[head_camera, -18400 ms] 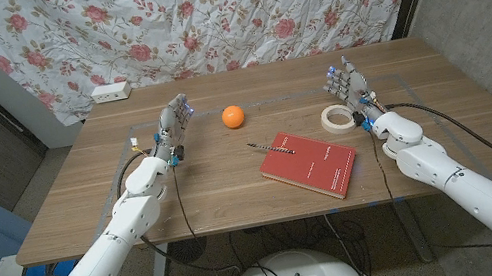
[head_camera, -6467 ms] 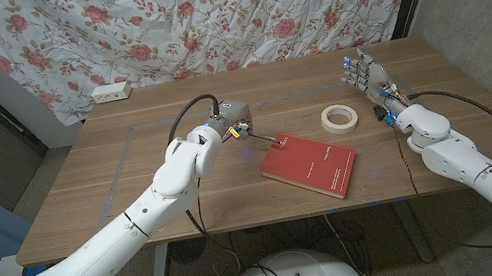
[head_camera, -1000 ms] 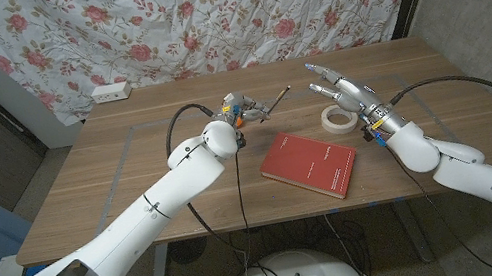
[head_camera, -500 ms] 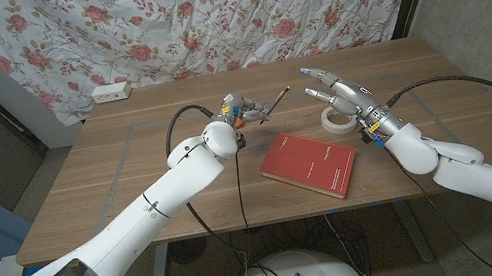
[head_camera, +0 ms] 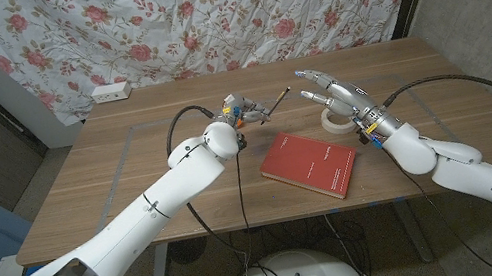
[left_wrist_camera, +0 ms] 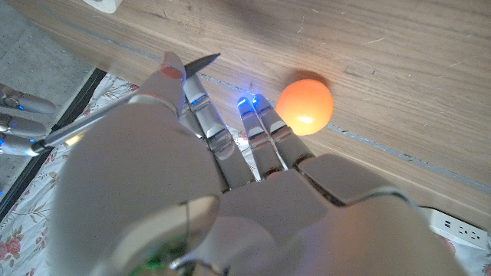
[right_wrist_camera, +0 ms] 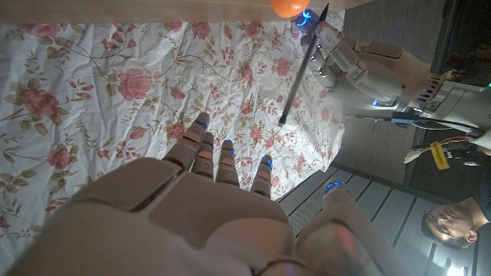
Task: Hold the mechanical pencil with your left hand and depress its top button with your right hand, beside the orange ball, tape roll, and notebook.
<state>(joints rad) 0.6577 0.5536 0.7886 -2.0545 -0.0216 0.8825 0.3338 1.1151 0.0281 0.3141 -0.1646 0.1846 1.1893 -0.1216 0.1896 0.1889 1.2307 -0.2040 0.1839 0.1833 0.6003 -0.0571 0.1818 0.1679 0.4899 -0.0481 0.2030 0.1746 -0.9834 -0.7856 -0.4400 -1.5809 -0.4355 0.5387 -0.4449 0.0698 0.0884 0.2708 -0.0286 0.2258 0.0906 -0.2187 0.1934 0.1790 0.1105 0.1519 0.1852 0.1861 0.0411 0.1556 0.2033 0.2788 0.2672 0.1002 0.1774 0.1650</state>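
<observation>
Mechanical pencil (head_camera: 273,104) is held off the surface (head_camera: 110,172), slanted, top end pointing toward the right hand. Left hand (head_camera: 234,113) pinches it in its fingers (left_wrist_camera: 201,115), above the far middle of the surface. Right hand (head_camera: 335,95) hovers just beside the pencil's free end, fingers (right_wrist_camera: 201,146) spread, holding nothing, apart from the button. Orange ball (left_wrist_camera: 304,106) sits under the left hand. Tape roll (head_camera: 333,120) and red notebook (head_camera: 310,164) lie near. Judgement: grasp done; button press not yet made.
</observation>
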